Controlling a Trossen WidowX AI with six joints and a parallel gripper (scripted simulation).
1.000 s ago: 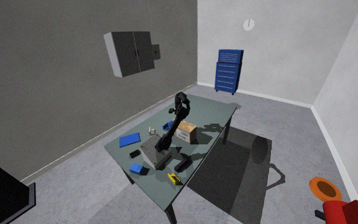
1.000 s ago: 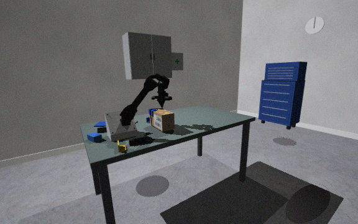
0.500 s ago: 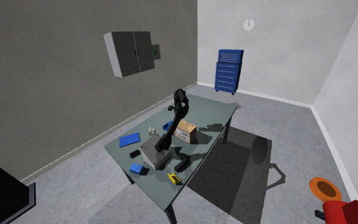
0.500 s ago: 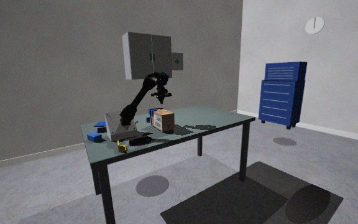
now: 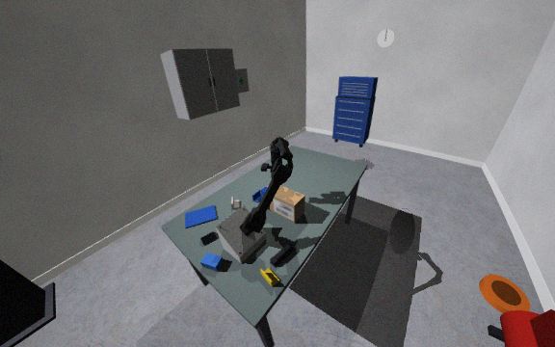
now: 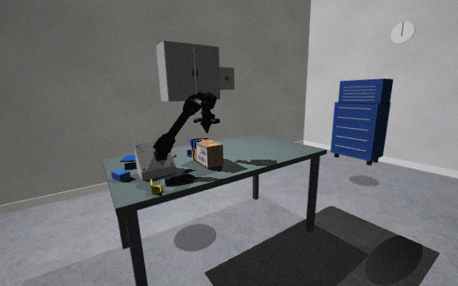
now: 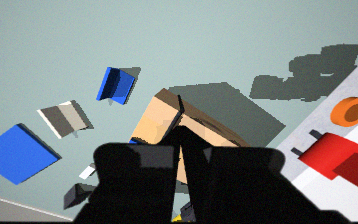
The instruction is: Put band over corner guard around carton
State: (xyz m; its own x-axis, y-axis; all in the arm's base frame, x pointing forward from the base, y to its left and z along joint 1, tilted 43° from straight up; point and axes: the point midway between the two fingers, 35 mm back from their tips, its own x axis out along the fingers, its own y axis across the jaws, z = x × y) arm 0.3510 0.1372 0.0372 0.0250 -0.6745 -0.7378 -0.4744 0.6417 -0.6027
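Observation:
The brown carton with a white label stands on the green table, just beyond the arm's grey base. A thin dark strip, seemingly the band, crosses the carton's top edge in the wrist view. A blue piece, perhaps the corner guard, sits at the carton's back left corner. My gripper is shut and empty. It hangs point-down well above the carton and touches nothing.
On the table lie a flat blue pad, a blue open holder, a small grey-white block, a blue box, a yellow piece and a black item.

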